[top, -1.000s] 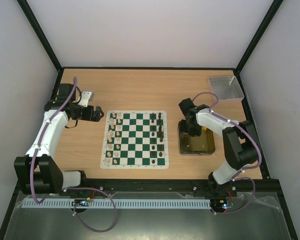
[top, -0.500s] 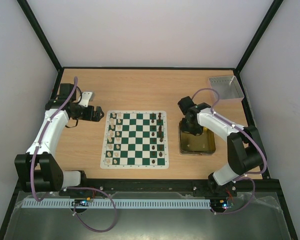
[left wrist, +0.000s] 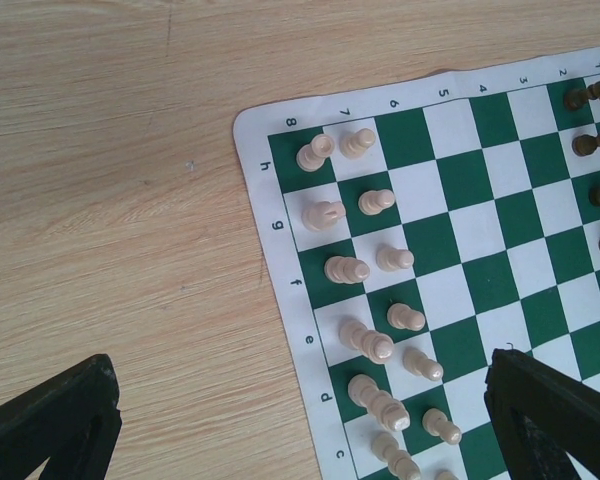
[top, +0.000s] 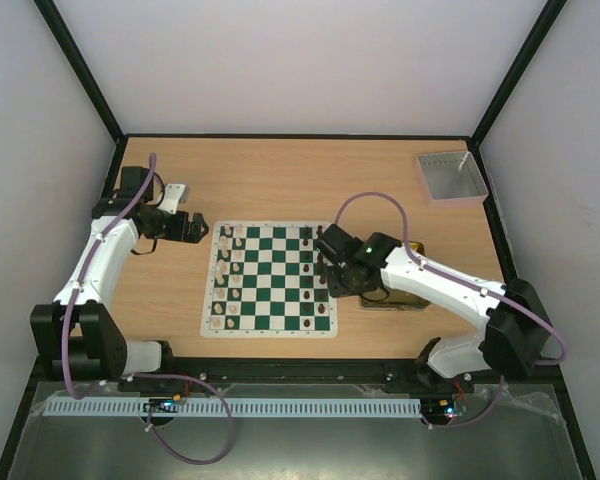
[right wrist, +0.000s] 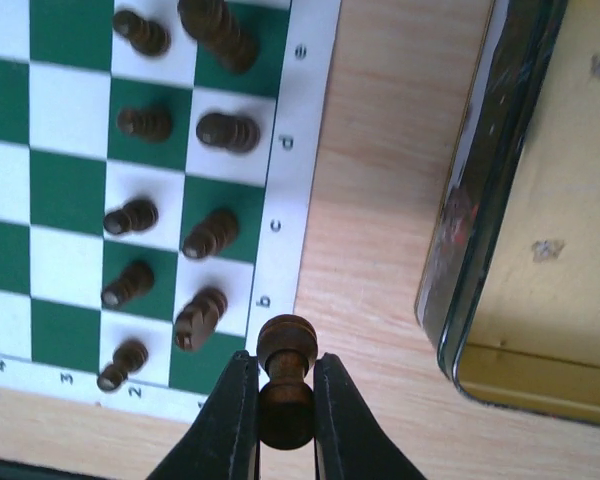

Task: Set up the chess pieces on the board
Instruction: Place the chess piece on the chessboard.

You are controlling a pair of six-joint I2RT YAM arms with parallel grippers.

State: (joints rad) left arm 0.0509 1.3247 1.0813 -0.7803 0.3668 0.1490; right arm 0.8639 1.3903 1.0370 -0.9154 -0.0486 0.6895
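The green and white board lies mid-table. Cream chess pieces fill its two left columns, dark brown ones its right columns. My right gripper is shut on a dark brown piece, held over the board's white right border near its front corner, seen from above as the right gripper. My left gripper hovers beside the board's far-left corner, open and empty; one black finger is over bare wood, the other finger over the board.
A gold tin sits just right of the board, under my right arm. A grey tray stands at the far right corner. Black frame posts border the table.
My right arm swung left from over the gold tin to the board's right edge, carrying the dark brown piece. The left arm stayed put.
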